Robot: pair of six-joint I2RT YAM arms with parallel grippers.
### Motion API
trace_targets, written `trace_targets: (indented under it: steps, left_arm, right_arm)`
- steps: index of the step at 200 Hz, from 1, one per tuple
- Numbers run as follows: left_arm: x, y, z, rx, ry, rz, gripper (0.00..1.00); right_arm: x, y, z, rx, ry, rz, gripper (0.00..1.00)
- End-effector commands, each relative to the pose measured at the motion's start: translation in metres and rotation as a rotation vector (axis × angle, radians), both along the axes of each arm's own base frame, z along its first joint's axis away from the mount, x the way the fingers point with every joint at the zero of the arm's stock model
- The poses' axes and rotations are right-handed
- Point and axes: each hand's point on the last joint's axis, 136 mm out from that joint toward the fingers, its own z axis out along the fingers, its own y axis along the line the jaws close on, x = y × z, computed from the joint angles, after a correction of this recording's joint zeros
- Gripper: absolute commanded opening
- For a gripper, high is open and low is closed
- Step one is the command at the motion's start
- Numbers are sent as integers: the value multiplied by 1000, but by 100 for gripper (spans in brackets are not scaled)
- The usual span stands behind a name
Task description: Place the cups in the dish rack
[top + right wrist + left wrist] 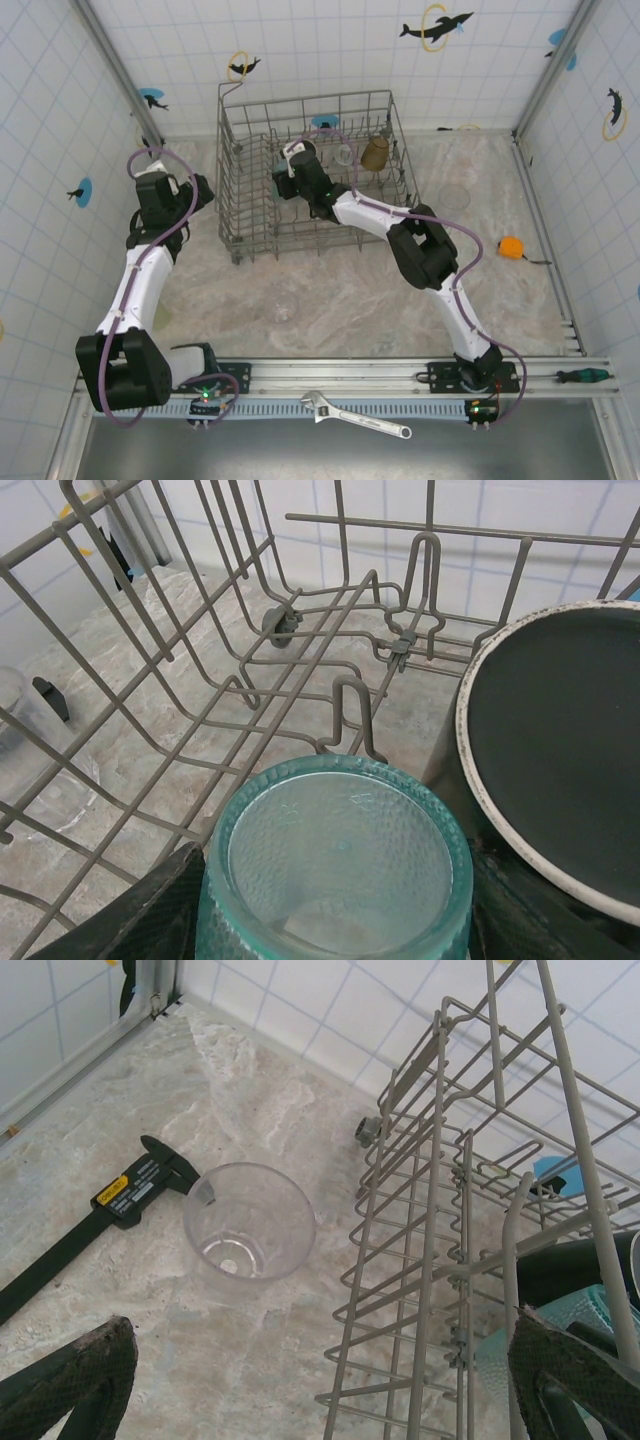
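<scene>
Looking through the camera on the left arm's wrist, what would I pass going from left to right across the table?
Black caliper → clear cup → dish rack.

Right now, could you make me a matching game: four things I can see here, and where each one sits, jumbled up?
Things
1. teal cup
2. amber tumbler
3. clear cup
4. wrench

Places
A. on the table outside the dish rack, beside a black caliper
B. at the near edge, between the two arm bases
C. between the right gripper's fingers, inside the dish rack
D. standing at the dish rack's far end, no gripper on it

Pairs: 1-C, 2-D, 3-A, 4-B
</scene>
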Motion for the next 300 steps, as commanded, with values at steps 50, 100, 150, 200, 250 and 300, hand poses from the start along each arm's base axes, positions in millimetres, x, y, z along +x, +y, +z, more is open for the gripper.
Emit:
trace_targets:
  steps: [50, 100, 150, 200, 250, 300]
  left_arm:
    - [-1, 2, 0, -23, -7, 4, 97]
    - [-1, 3, 0, -23, -8, 3, 97]
    - [-1, 3, 0, -28, -9, 3, 97]
    - [-2, 4, 2, -23, -13, 7, 97]
    - [-2, 4, 4, -36, -18, 13, 97]
    - [-4, 25, -1, 30, 10, 110, 97]
  right_arm:
    - [2, 14, 21, 66, -31, 36, 70]
    - [-9, 19, 43, 86, -37, 56, 82]
    - [-16, 19, 78, 144, -55, 65, 86]
    - [-20, 10, 111, 169, -76, 55, 94]
    - [-35, -4, 142, 184, -81, 55, 100]
    - [-60, -32, 160, 167, -99, 60, 100]
